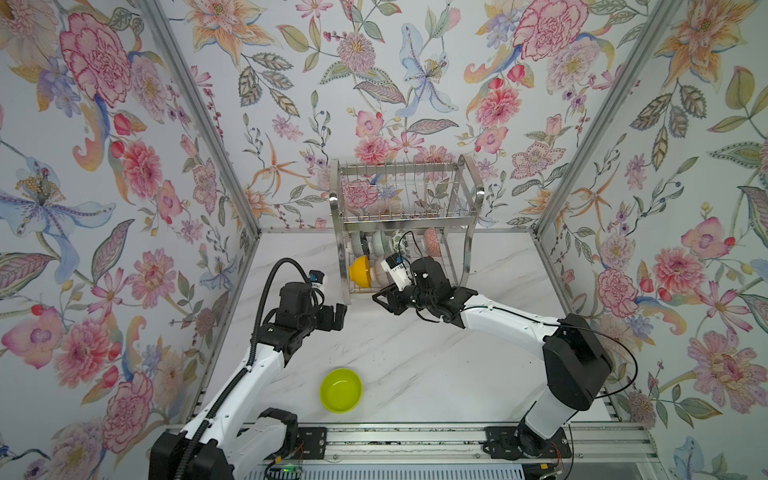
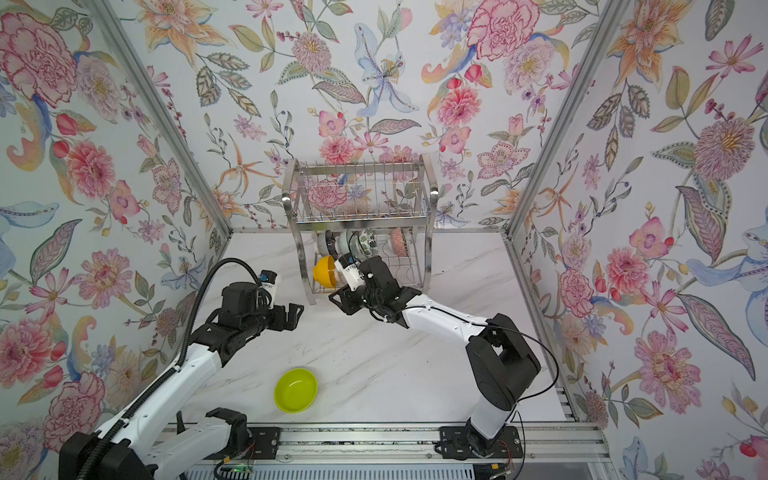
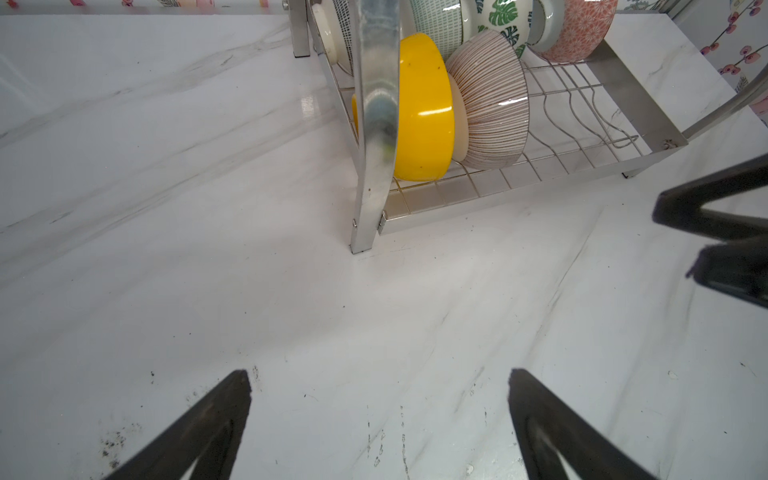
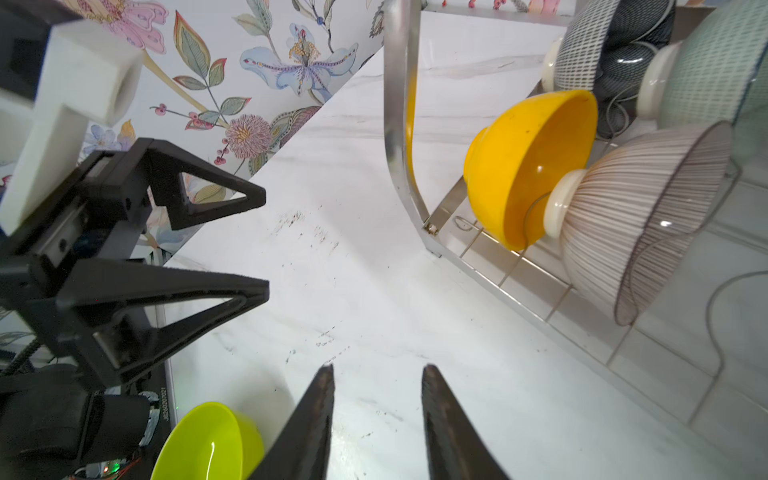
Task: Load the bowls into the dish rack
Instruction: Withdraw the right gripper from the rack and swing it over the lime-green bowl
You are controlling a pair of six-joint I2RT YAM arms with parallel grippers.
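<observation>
The steel dish rack (image 1: pixel 409 222) (image 2: pixel 361 222) stands at the back of the table. On its lower tier several bowls stand on edge; in front are an orange-yellow bowl (image 1: pixel 360 271) (image 3: pixel 424 112) (image 4: pixel 523 166) and a ribbed bowl (image 3: pixel 490 99) (image 4: pixel 636 216). A lime green bowl (image 1: pixel 340 390) (image 2: pixel 296 390) (image 4: pixel 208 444) sits upright on the table near the front. My left gripper (image 1: pixel 338 316) (image 3: pixel 380 374) hovers wide open and empty, left of the rack's front corner. My right gripper (image 1: pixel 377 297) (image 4: pixel 378 368), partly open and empty, hangs just in front of the rack.
In the rack's back row stand a pale mint bowl (image 3: pixel 436 20), a leaf-print bowl (image 3: pixel 503 16) and a pinkish patterned bowl (image 3: pixel 577 29). The rack's curved front post (image 3: pixel 376 124) (image 4: pixel 397 104) stands between the left gripper and the yellow bowl. Flowered walls close three sides.
</observation>
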